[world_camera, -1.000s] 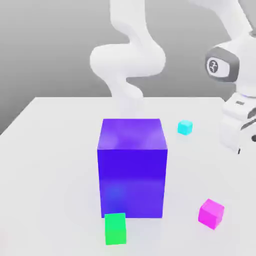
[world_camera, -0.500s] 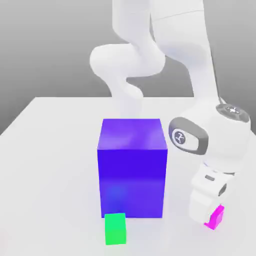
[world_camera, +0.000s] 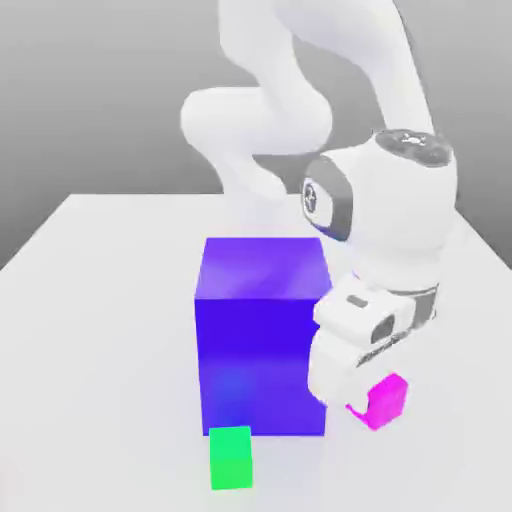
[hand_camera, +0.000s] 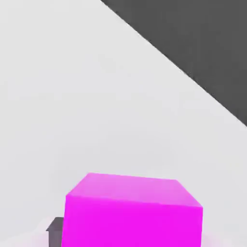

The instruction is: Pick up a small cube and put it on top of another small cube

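A small magenta cube (world_camera: pixel 388 400) hangs just above the white table at the tip of my gripper (world_camera: pixel 366 404), which is shut on it. In the hand view the same magenta cube (hand_camera: pixel 132 212) sits close up, with a dark fingertip (hand_camera: pixel 54 226) showing beside it. A small green cube (world_camera: pixel 231 457) rests on the table near the front edge, to the exterior view's left of my gripper and lower in that view. My white hand stands right beside the big blue block's front right corner.
A large blue block (world_camera: pixel 265 330) stands mid-table, directly behind the green cube and much taller than it. The white table (world_camera: pixel 100 350) stretches bare to the exterior view's left. The table's edge (hand_camera: pixel 169 58) gives way to dark floor in the hand view.
My arm swung in from the exterior view's right, came down onto the magenta cube and shut on it. It has now lifted the cube slightly and carried it leftward.
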